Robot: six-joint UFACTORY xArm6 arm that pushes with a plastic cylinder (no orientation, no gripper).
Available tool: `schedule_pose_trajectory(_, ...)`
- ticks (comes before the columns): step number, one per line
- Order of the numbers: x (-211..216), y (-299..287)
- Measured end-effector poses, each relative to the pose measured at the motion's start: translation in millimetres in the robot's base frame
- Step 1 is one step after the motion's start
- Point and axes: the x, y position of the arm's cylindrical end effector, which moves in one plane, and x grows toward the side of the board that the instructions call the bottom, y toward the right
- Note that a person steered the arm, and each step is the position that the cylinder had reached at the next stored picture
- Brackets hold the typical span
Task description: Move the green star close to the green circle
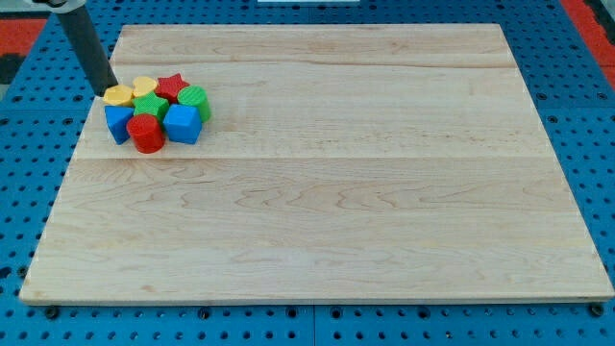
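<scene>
The green star [150, 105] sits in the middle of a tight cluster of blocks at the board's upper left. The green circle [195, 99] lies at the cluster's right side, a short gap from the star, with the red star [172, 87] and the blue cube [183, 123] next to both. My tip [105, 91] rests at the cluster's left edge, touching or nearly touching a yellow block [118, 95]. The rod slants up toward the view's top left.
Also in the cluster are a second yellow block [144, 86], a blue block [118, 123] at the left and a red cylinder [147, 133] at the bottom. The wooden board [327, 192] lies on a blue pegboard surface [29, 173].
</scene>
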Motion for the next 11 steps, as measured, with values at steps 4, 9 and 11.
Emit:
schedule_pose_trajectory(4, 36.6, 135.5)
schedule_pose_trajectory(9, 164.1, 296.4)
schedule_pose_trajectory(11, 90.1, 212.6)
